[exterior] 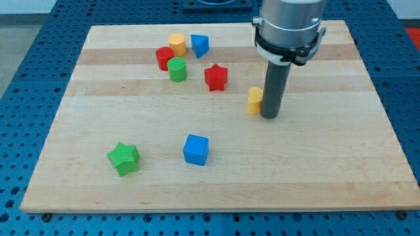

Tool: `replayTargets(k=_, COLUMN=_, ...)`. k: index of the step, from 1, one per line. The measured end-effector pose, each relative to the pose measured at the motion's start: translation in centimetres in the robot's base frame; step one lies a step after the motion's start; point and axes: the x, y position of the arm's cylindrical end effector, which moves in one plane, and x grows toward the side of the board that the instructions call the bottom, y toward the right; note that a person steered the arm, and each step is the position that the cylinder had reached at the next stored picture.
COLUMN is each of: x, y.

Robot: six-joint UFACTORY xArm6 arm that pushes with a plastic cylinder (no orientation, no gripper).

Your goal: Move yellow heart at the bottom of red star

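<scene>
The yellow heart (254, 100) lies on the wooden board (216, 177), partly hidden behind the dark rod. The red star (215, 77) sits up and to the left of it, near the board's upper middle. My tip (270, 116) rests on the board just to the right of the yellow heart, touching or almost touching it. The heart is to the lower right of the star, with a gap between them.
A red cylinder (164, 58), a green cylinder (177, 69), a yellow block (176, 44) and a blue block (199, 45) cluster at the upper left. A blue cube (196, 149) and a green star (123, 158) lie toward the view's bottom left.
</scene>
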Motion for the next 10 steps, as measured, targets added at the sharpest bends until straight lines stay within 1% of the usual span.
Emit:
replayTargets(k=1, x=-0.6, y=-3.4)
replayTargets(k=2, x=-0.6, y=-3.8)
replayTargets(k=3, x=0.4, y=-3.4)
replayTargets(k=4, x=0.8, y=2.2)
replayTargets(k=6, x=-3.2, y=2.4)
replayTargets(k=7, x=-4.1, y=2.4)
replayTargets(k=8, x=-4.1, y=2.4)
replayTargets(k=10, x=-4.1, y=-5.2)
